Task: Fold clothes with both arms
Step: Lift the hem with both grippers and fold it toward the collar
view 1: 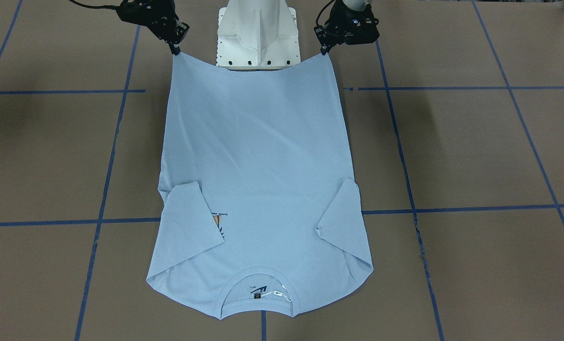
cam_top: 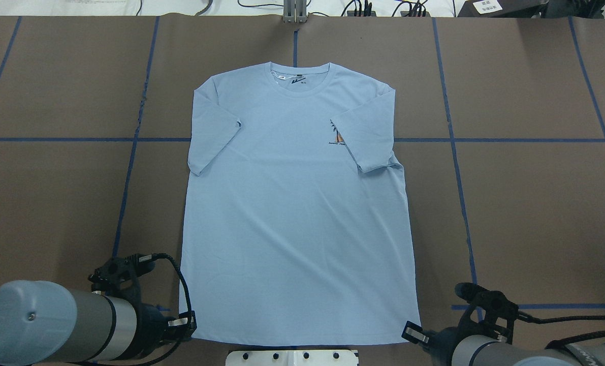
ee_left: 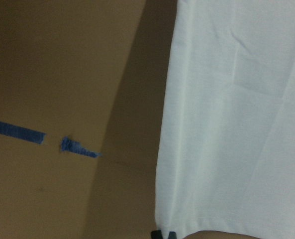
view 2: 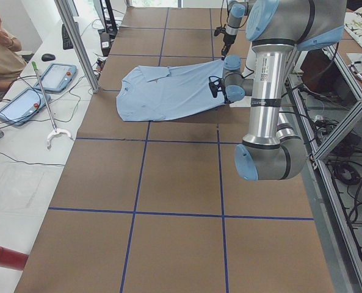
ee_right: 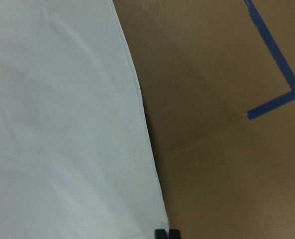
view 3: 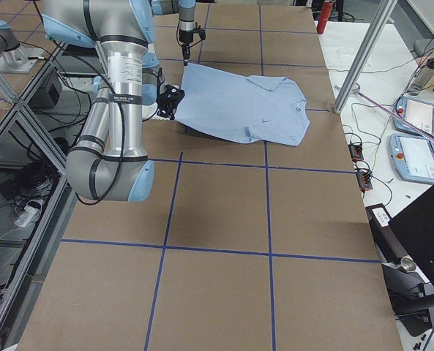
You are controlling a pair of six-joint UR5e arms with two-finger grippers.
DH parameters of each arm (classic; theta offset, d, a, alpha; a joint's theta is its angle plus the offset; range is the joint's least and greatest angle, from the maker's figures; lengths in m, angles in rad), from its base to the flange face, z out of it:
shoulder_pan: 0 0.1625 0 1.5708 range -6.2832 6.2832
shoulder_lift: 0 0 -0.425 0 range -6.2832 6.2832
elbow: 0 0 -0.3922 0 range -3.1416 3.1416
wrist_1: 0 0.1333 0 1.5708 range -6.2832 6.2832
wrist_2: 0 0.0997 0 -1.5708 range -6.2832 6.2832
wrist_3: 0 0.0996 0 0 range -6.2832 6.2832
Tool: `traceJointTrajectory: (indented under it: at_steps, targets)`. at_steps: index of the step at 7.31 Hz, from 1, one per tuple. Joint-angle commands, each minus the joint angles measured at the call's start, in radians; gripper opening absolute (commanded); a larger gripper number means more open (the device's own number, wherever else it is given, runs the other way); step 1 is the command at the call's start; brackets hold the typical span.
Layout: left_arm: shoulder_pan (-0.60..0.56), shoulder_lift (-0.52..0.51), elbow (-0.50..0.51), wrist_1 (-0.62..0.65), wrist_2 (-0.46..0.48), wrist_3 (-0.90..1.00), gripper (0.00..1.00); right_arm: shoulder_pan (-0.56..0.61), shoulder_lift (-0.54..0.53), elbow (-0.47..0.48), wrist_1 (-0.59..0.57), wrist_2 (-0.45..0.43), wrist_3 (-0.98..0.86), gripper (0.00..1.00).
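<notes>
**Hem corners pinched, shirt set for its long fold**

Closest to where I stand is the round collar [view 1: 258,303] of the light blue T-shirt [view 1: 258,156], label side up. The shirt lies chest up down the middle of the worktop [view 1: 476,142], collar toward my edge and hem at the robot's edge. Both short sleeves [view 1: 189,218] are turned in over the body, one half covering the small chest print [cam_top: 337,136], so the outline is a tidy rectangle.

At the far end, the left gripper [view 1: 326,51] is nipped tight on one hem corner and the right gripper [view 1: 175,49] on the other. The wrist cameras show narrow fingertips clamped right at the cloth's corners. The hem is raised off the worktop and sags a little between the two grips, in front of the white base [view 1: 258,33].

Holding both corners at once looks meant to keep the hem straight, so it can be carried toward the collar. I'd guess that fold comes next. Uneven travel could skew the edge.
</notes>
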Motion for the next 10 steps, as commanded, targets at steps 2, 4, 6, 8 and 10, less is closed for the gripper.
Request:
traceJointTrajectory:
  at_steps: [2,4,6,8,10]
  targets:
    - [-0.082,-0.034,-0.037,0.040,0.004,0.021,0.00,0.125,0.006,0.013,-0.014,-0.042,-0.036,0.00]
    - [-0.220,-0.152,0.091,0.038,0.022,0.122,0.00,0.283,0.175,-0.130,-0.017,-0.042,-0.162,0.00]
    - [-0.317,-0.259,0.271,0.011,0.109,0.231,0.00,0.413,0.281,-0.253,-0.009,-0.034,-0.257,0.00]
    - [-0.426,-0.290,0.458,-0.140,0.110,0.317,0.00,0.579,0.434,-0.489,0.016,0.059,-0.376,0.00]
    - [-0.542,-0.376,0.660,-0.270,0.111,0.371,0.00,0.745,0.576,-0.794,0.110,0.179,-0.527,0.00]
